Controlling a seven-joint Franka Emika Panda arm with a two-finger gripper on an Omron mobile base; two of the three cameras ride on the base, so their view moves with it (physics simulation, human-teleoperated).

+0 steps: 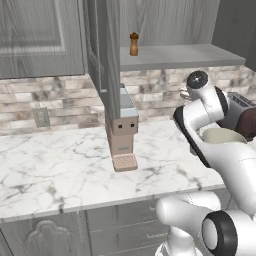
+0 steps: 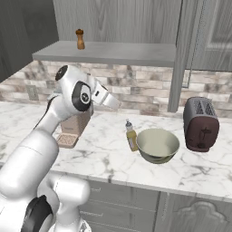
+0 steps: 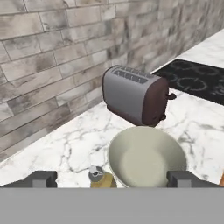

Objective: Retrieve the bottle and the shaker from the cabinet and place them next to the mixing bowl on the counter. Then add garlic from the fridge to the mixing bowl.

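The bottle (image 2: 131,136) stands on the counter, touching the left side of the pale olive mixing bowl (image 2: 158,145). Its cap (image 3: 97,175) and the bowl (image 3: 146,157) lie just below my hand. My gripper (image 2: 114,103) hangs above the counter left of the bottle, open and holding nothing, with its fingertips (image 3: 41,178) wide apart. The brown shaker (image 2: 80,39) stands upright on the shelf (image 2: 108,53) of the open cabinet (image 1: 102,50), and it shows in the left base view as well (image 1: 134,44). The garlic and the fridge are out of view.
A dark red toaster (image 2: 200,123) stands right of the bowl by the brick wall. A tan coffee machine (image 1: 121,132) sits under the cabinet's open door. A black cooktop (image 3: 194,78) lies beyond the toaster.
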